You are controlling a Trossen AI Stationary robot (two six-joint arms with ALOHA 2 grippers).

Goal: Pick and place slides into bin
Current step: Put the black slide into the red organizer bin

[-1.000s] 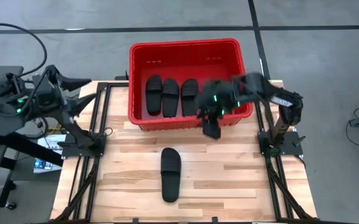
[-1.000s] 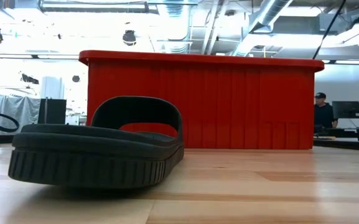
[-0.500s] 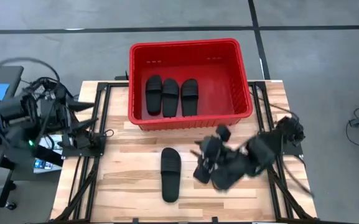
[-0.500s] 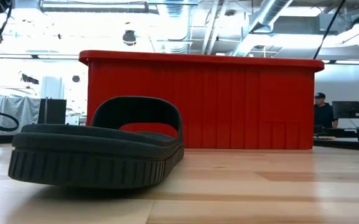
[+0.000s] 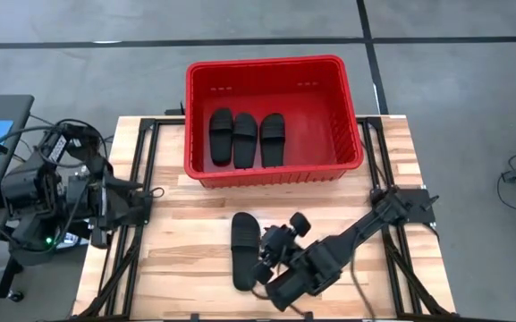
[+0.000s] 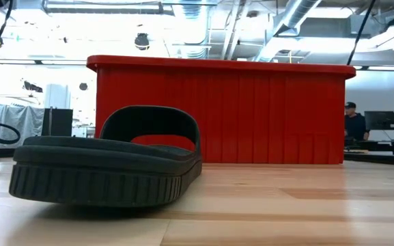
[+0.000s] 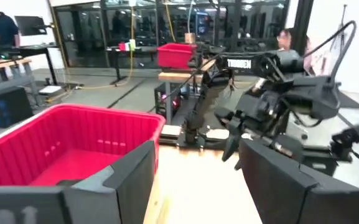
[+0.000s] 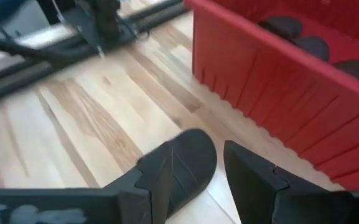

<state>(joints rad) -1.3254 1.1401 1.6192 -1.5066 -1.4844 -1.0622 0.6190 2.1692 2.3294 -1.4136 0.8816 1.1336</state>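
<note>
Three black slides lie side by side on the floor of the red bin at the table's far middle. A fourth slide rests sole down on the wooden table in front of the bin, lengthwise from near to far; it fills the left of the low view. My right gripper hovers open just right of this slide's near half, slanting down, with one end of the slide showing between its fingers. My left gripper is open, over the table's left side.
Black frame rails run along the table's left side and right side. Bare wood lies left of the loose slide. The bin's near wall stands behind the slide. A person is in the room beyond.
My right gripper has swung from over the bin's near right wall toward the table's near edge and left, sinking and turning until it hangs beside the loose slide. My left arm has drawn back and sunk at the left edge. The slides have not moved.
</note>
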